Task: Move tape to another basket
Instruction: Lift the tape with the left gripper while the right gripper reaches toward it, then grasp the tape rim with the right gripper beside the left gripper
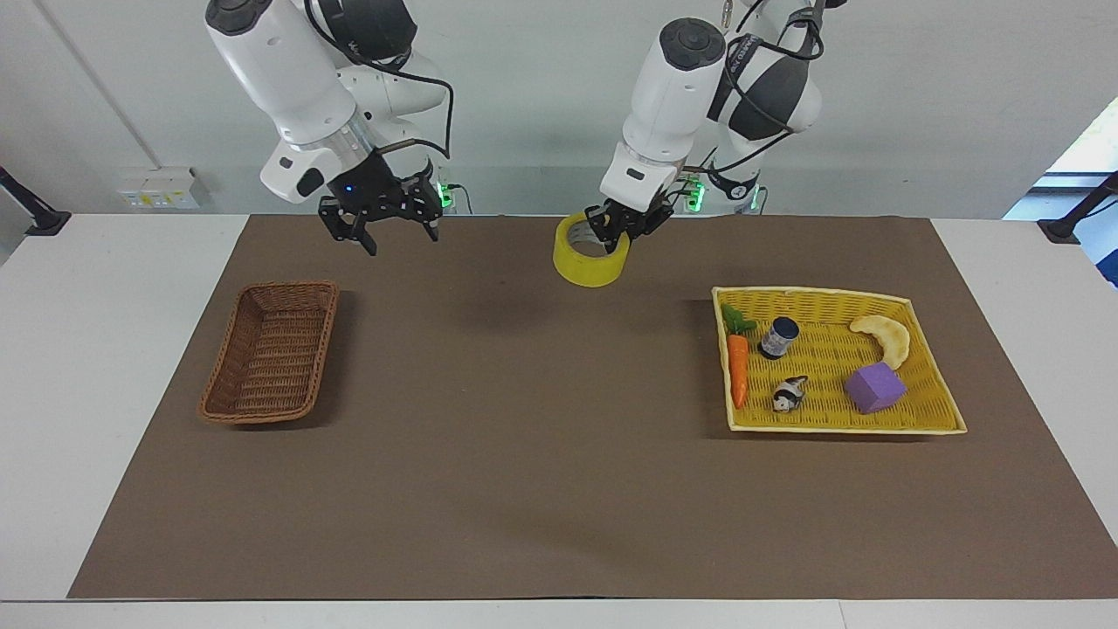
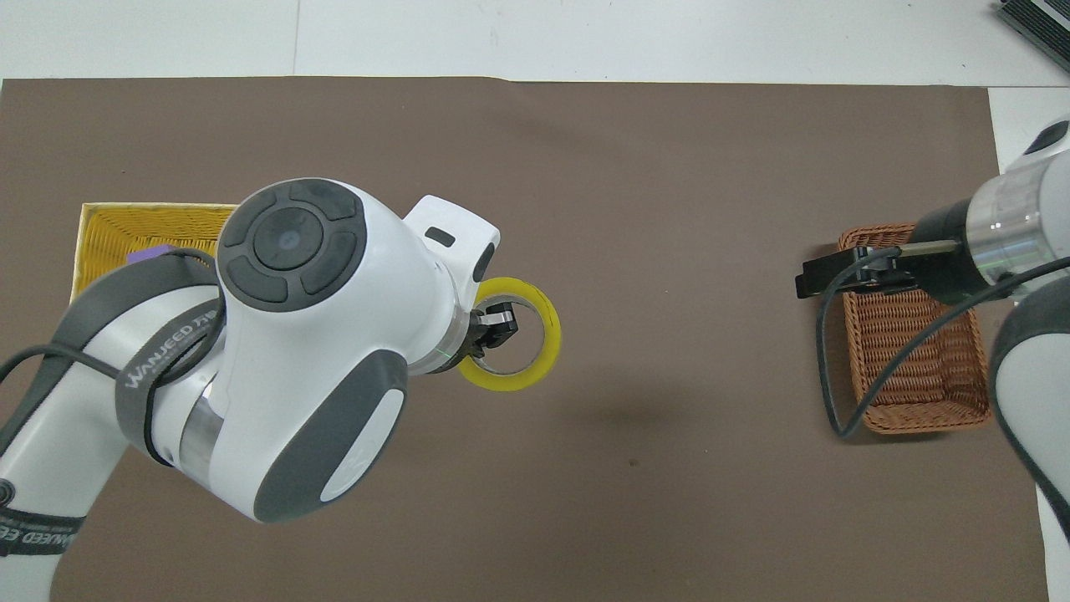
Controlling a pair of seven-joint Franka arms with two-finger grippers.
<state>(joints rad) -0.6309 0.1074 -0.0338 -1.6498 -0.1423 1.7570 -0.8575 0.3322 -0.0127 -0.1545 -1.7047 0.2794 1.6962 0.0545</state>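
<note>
My left gripper (image 1: 617,234) is shut on the rim of the yellow tape (image 1: 590,260) and holds it in the air over the brown mat, about the table's middle. In the overhead view the tape (image 2: 512,383) hangs as a ring from the left gripper (image 2: 495,324). The brown wicker basket (image 1: 272,354) sits empty at the right arm's end of the table. My right gripper (image 1: 402,243) is open and empty in the air, over the mat beside the basket. In the overhead view the right gripper (image 2: 836,276) covers the basket's (image 2: 919,385) rim.
A flat yellow woven tray (image 1: 812,292) lies at the left arm's end. It holds a carrot (image 1: 738,371), a small blue-capped bottle (image 1: 779,337), a pale crescent pastry (image 1: 886,337), a purple cube (image 1: 873,387) and a small black-and-white figure (image 1: 790,395). The left arm hides most of the tray (image 2: 142,211) from overhead.
</note>
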